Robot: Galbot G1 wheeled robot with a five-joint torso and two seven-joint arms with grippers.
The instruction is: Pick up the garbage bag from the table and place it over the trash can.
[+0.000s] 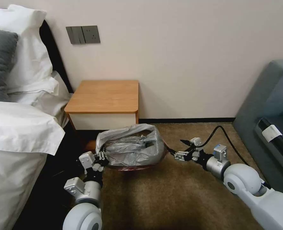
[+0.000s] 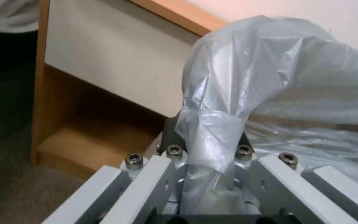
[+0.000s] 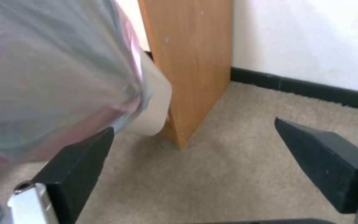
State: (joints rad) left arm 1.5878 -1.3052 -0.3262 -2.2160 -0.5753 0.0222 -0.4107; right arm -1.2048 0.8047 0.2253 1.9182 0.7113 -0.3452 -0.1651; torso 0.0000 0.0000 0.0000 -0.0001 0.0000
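Left gripper (image 1: 100,158): by the bin's left side. From its wrist cam you can see a gathered twist of plastic running right down between the fingers (image 2: 212,174), so it's pinched tight on the bag.
Garbage bag (image 1: 131,147): crinkly grey see-through plastic, draped over the bin and covering most of it. Reddish-pink edge shows along the bottom at the front and again in the right wrist cam (image 3: 135,59). Top part is bunched and puffed up rather than pulled smooth.
Trash can (image 3: 156,102): beige, held up off the carpet in front of the nightstand. Mostly hidden under the plastic; a bare bit of its wall pokes out below the bag's edge.
Right gripper (image 1: 177,150): just beside the bin's right side, well above the floor. Its black fingers (image 3: 84,158) are spread wide apart with nothing between them. One finger sits right by the bag's lower edge; can't tell if it actually touches.
Table (image 1: 104,95): orange-brown wooden nightstand against the wall, white drawer front, low open shelf (image 2: 92,140) visible in the left wrist cam.
Carpet (image 1: 179,198): brownish, under everything.
Bed (image 1: 17,127): white bedding and pillows to the robot's left, next to the nightstand.
Sofa (image 1: 269,105): grey, off to the right.
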